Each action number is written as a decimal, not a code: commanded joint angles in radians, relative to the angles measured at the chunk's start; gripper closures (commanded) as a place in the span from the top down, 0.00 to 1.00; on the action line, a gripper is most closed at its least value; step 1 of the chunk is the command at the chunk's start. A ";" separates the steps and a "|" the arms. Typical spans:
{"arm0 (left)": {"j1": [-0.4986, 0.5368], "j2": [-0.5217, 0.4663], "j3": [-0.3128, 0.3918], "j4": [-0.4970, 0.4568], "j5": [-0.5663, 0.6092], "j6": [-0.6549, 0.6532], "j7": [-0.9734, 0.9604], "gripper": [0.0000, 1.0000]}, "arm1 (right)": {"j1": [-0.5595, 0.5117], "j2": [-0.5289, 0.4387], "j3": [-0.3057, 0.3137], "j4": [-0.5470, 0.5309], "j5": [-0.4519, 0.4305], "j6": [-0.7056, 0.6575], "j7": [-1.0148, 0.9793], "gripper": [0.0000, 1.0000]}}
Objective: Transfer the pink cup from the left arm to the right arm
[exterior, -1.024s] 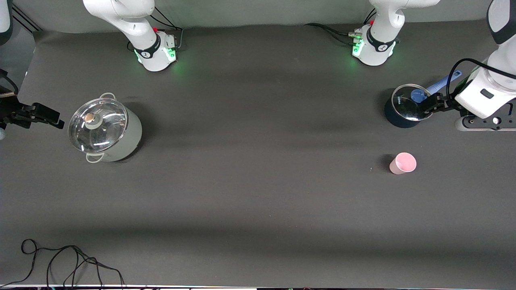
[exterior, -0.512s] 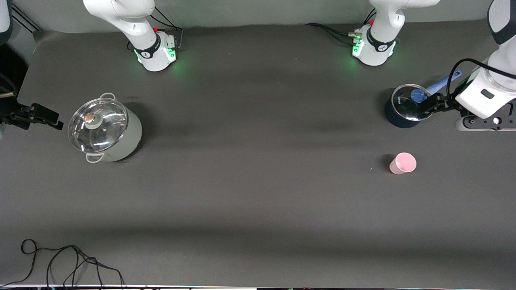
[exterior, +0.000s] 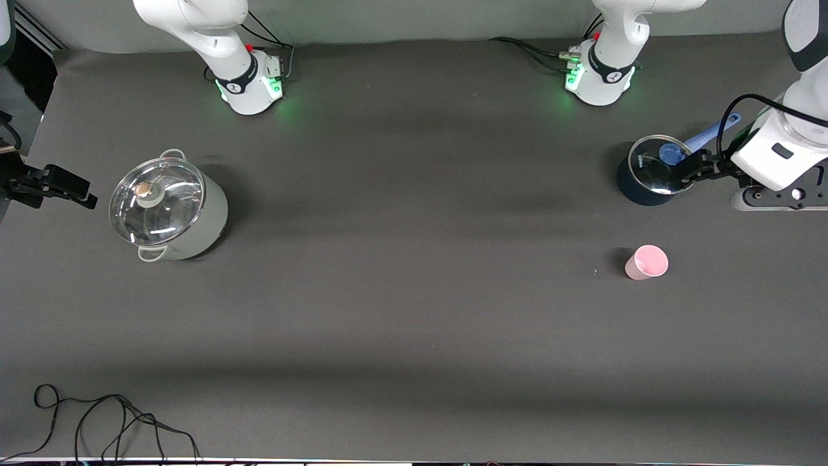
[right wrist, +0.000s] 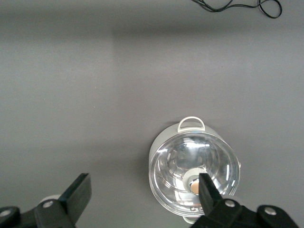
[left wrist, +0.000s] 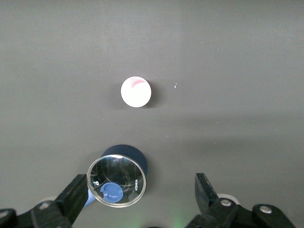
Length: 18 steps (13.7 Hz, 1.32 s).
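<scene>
While both arms hang in the air with nothing in them, there is one pink cup (exterior: 645,263) (left wrist: 136,91) on the dark table (exterior: 414,291), standing upright with its mouth up toward the left arm's end, untouched and by itself. There are two pots. The small dark pot (exterior: 647,173) (left wrist: 122,175) with a glass lid and a blue handle sits at the same end, farther from the front camera than the cup and near it but not touching. The larger pale pot (exterior: 169,210) (right wrist: 195,172), also glass-lidded with a round knob on top and two loop handles, stands well apart toward the right arm's end. The left gripper (exterior: 695,167) (left wrist: 140,202) is up over the edge of the small dark pot, its fingers spread wide with only air between them; the cup lies out past that pot from it, in open view. The right gripper (exterior: 61,188) (right wrist: 145,197) hovers over the table's edge beside the pale pot, fingers likewise spread and holding nothing. One loose black cable (exterior: 103,421) is coiled on the table's edge nearest the front camera, at the right arm's end, well clear of everything else
</scene>
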 commanded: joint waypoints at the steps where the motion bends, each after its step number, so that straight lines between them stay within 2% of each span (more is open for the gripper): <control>1: -0.002 0.002 0.005 0.010 -0.009 -0.014 0.017 1.00 | 0.000 0.010 -0.004 0.009 0.006 -0.012 -0.012 1.00; 18: 0.009 0.002 0.007 0.010 -0.010 -0.009 0.054 1.00 | 0.002 0.007 0.001 0.017 0.006 -0.014 -0.012 1.00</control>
